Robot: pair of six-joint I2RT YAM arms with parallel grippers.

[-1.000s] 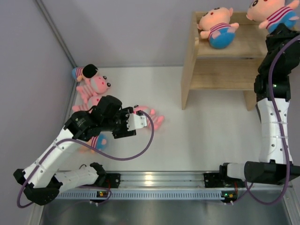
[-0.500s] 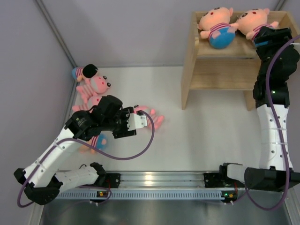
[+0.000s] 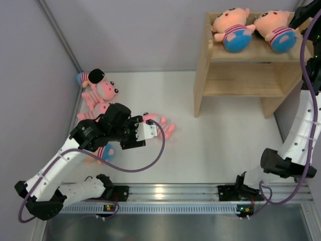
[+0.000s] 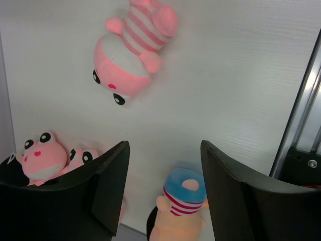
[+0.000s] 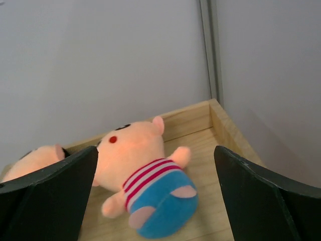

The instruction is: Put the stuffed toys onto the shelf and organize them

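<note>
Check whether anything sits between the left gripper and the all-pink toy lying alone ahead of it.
Nothing visible does. Only bare table separates the open left gripper from that pink toy.

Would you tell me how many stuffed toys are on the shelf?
2, both on the shelf top: left toy and right toy, side by side. Others may hide underneath.

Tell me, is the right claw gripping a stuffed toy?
No: the right claw stands open, and the peach-faced toy lies free on the shelf top.
</note>
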